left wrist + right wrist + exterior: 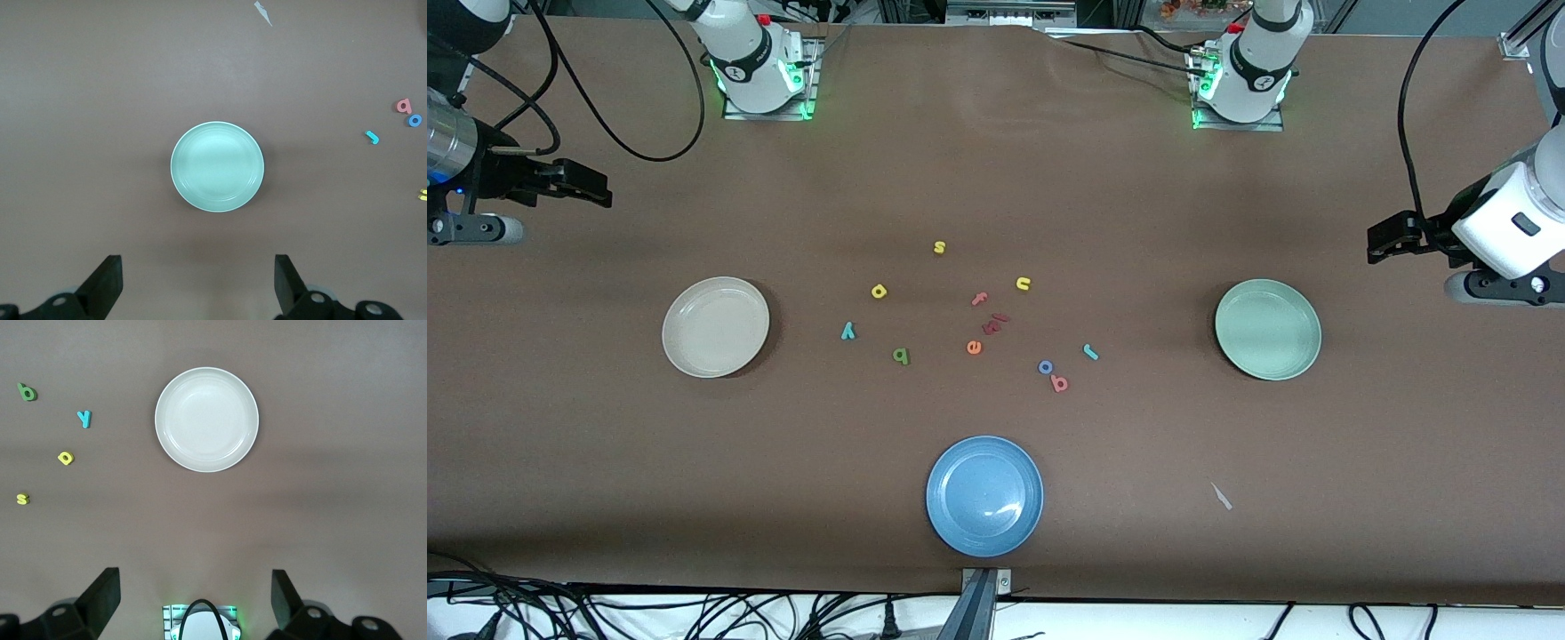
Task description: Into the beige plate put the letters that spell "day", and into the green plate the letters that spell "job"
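Observation:
The beige plate (715, 326) (207, 419) lies empty toward the right arm's end, the green plate (1267, 329) (217, 167) empty toward the left arm's end. Between them lie the yellow d (879, 291), teal y (848, 332) and green b (901, 356), then the teal j (1090, 352), blue o (1046, 366) and pinkish b (1060, 383). My right gripper (600, 191) (195, 597) hangs open and empty over bare table beside the beige plate. My left gripper (1376, 244) (198, 280) hangs open and empty beside the green plate.
A blue plate (984, 495) sits near the front edge. Among the letters lie a yellow s (939, 247), yellow u (1024, 284), pink f (980, 299), orange e (974, 347) and red pieces (994, 323). A small pale scrap (1221, 496) lies nearer the camera than the green plate.

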`<action>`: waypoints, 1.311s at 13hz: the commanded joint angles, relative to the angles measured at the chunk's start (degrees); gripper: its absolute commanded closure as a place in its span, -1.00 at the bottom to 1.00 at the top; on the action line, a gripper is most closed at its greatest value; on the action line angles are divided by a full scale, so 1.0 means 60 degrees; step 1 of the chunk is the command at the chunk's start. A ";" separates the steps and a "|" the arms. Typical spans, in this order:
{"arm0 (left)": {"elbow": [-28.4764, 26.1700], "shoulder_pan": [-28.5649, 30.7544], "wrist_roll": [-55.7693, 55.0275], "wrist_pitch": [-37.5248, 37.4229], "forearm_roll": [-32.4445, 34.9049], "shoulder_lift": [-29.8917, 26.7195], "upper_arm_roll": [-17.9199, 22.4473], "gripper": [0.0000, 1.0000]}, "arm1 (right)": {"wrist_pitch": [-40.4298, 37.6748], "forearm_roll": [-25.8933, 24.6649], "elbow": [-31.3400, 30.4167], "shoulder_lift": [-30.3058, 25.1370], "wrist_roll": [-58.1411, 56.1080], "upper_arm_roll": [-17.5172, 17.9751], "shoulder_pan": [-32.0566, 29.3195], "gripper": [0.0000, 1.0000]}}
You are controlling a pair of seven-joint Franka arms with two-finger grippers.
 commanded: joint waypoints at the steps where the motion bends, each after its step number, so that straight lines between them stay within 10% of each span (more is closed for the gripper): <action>1: 0.0034 0.0161 -0.0012 -0.0031 -0.0332 0.0202 0.0195 -1.00 | -0.0197 0.0171 0.0233 0.0125 -0.0057 0.0019 -0.0061 -1.00; 17: 0.0034 0.0338 0.0178 0.0072 -0.0919 0.0803 0.0152 -1.00 | -0.0212 0.0215 0.0218 0.0170 -0.0056 0.0077 -0.0002 -1.00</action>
